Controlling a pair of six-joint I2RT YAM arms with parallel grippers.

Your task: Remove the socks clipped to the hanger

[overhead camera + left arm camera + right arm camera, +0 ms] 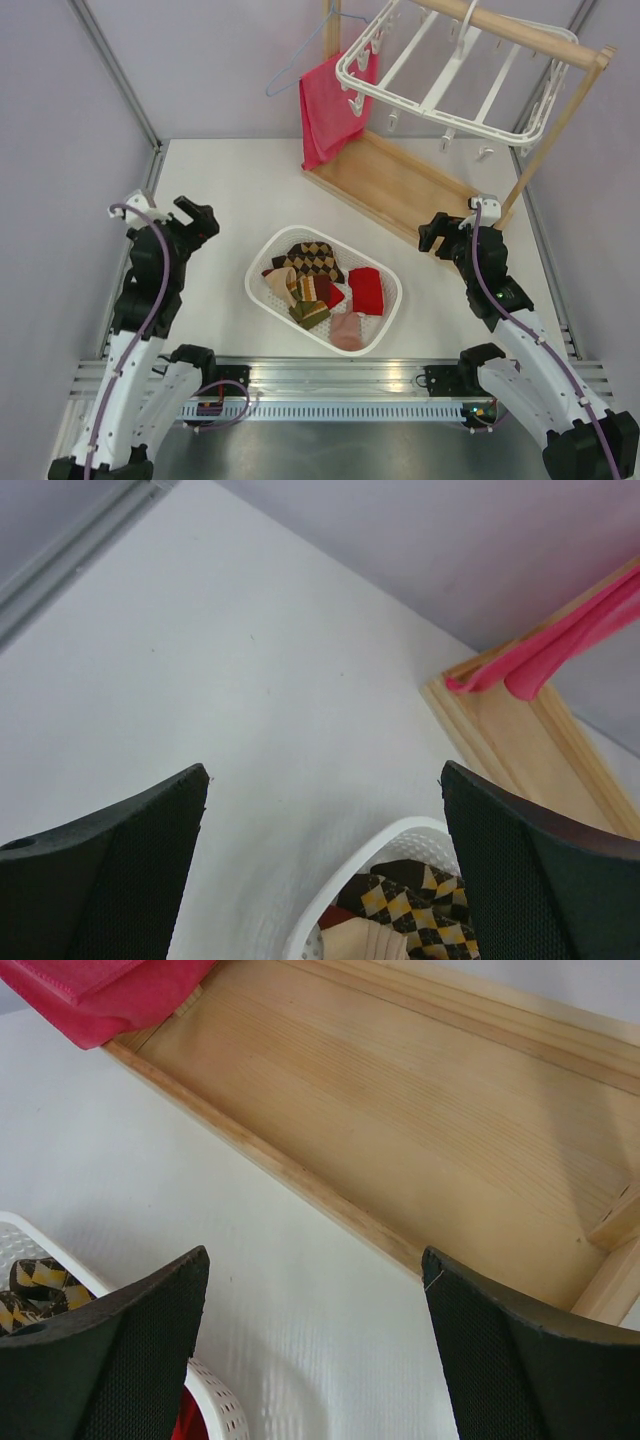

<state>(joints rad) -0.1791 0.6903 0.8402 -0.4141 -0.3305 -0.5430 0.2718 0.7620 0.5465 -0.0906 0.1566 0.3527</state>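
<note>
White table [220,190]: socks [315,262] lay in basket [256,285], hanger [440,100] hung bare far right, job looked done; left gripper [200,218], right gripper [432,232] gaped wide, empty

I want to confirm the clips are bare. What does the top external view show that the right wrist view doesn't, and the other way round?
Only top external: the hanger with its clips, no sock visible on them, the left gripper, and the whole heap of socks. Only right wrist: the right gripper from inside, its textured pads apart. Both: the red towel, the wooden stand, the basket and an argyle sock.
</note>
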